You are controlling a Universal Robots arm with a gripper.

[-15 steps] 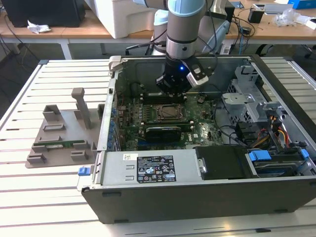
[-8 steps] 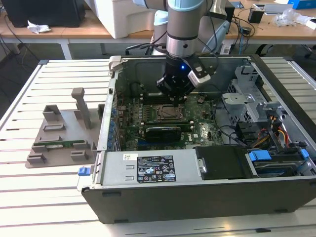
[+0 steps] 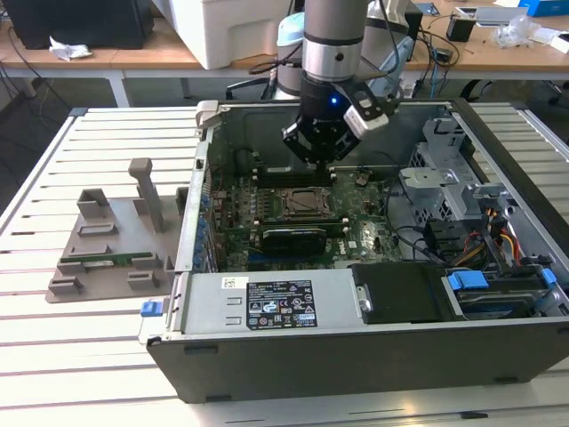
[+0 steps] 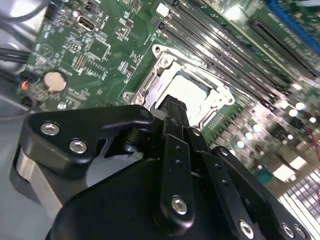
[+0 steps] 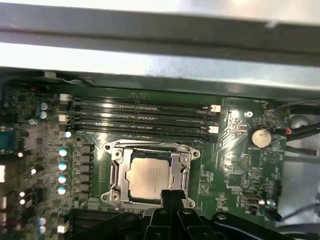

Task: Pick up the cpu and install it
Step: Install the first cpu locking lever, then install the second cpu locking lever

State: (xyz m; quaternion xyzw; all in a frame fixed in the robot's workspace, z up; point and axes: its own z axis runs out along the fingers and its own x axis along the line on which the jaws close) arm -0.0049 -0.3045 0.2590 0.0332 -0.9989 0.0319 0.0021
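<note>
The cpu [image 5: 150, 176] lies flat inside the metal frame of the socket [image 5: 151, 172] on the green motherboard [image 5: 235, 165], its pale silvery top facing up; in the second wrist view it shows as a bright square [image 4: 189, 92] within the same frame. The gripper [image 3: 322, 147] hangs over the open computer case [image 3: 356, 356], above the socket and towards the case's far side in the exterior view. In both wrist views its fingers look pressed together just above the near edge of the chip, with nothing pinched between them. As a judgement, the chip appears already seated, so doing this step well means checking that it sits level and square in the frame, with no corner riding up on the rim, and keeping the fingertips from dragging across the memory slots [image 5: 142, 117] just beyond the socket. A white label with dark print sits on the grey box [image 3: 267, 307] at the case's near side, too small to read. No writing on the chip's top is legible.
</note>
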